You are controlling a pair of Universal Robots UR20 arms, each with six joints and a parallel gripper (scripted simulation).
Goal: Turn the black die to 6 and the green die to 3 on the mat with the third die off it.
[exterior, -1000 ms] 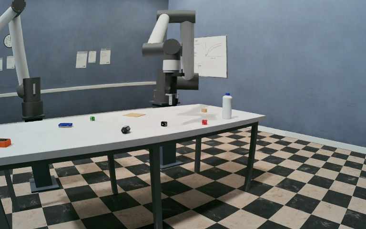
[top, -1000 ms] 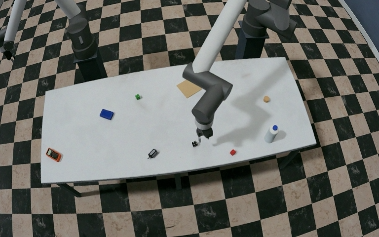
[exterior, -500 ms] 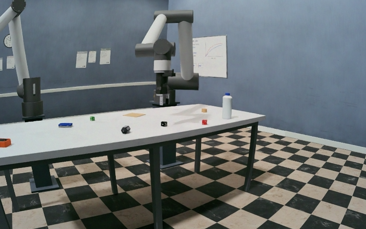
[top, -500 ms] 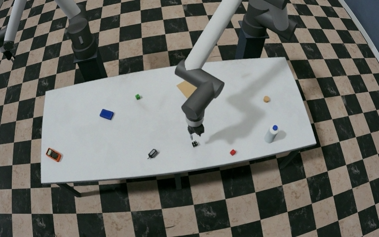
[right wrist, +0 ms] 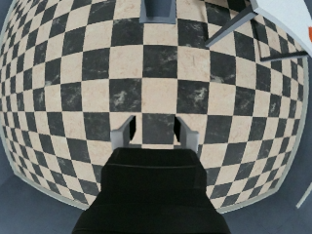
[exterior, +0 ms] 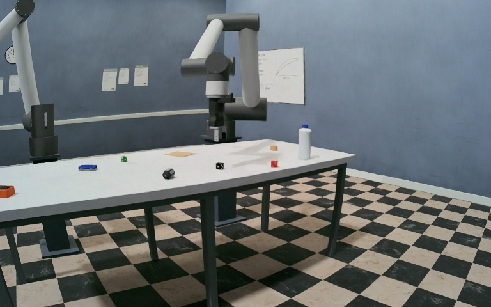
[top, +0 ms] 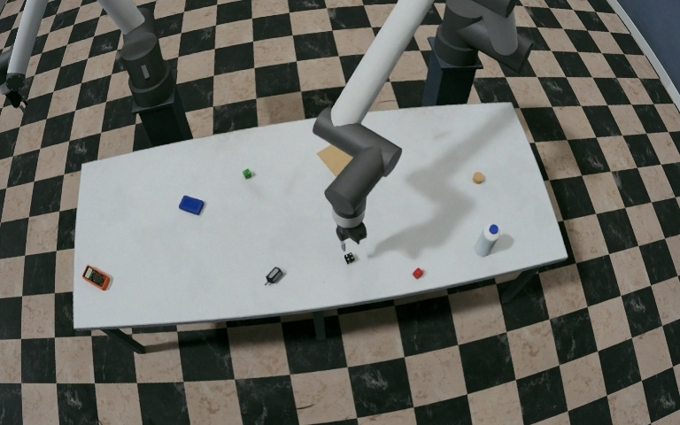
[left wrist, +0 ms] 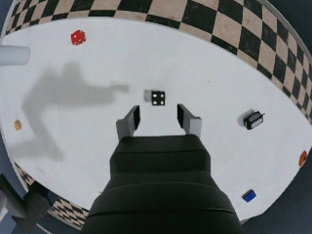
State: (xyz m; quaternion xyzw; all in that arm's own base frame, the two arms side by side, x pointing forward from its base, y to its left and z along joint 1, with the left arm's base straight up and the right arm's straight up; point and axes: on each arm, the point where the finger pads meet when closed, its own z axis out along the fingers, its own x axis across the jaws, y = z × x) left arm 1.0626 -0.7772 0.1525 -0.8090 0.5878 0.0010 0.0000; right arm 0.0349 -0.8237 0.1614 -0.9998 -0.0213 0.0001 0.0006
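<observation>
Black die [top: 349,258] [exterior: 220,165] [left wrist: 158,97], four uppermost, off the mat [top: 333,159] [exterior: 179,154], at 12 o'clock beyond the spread, unladen left gripper [top: 348,245] [exterior: 216,135] [left wrist: 158,117] (left wrist view); presumably light, rigid, slightly slippery: grasp opposite side faces at mid-height.

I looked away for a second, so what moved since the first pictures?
The left claw slid toward the left side of the top picture, and it is open with nothing in it. Nothing was grabbed or let go. The black die, green die and red die all stayed put.
</observation>
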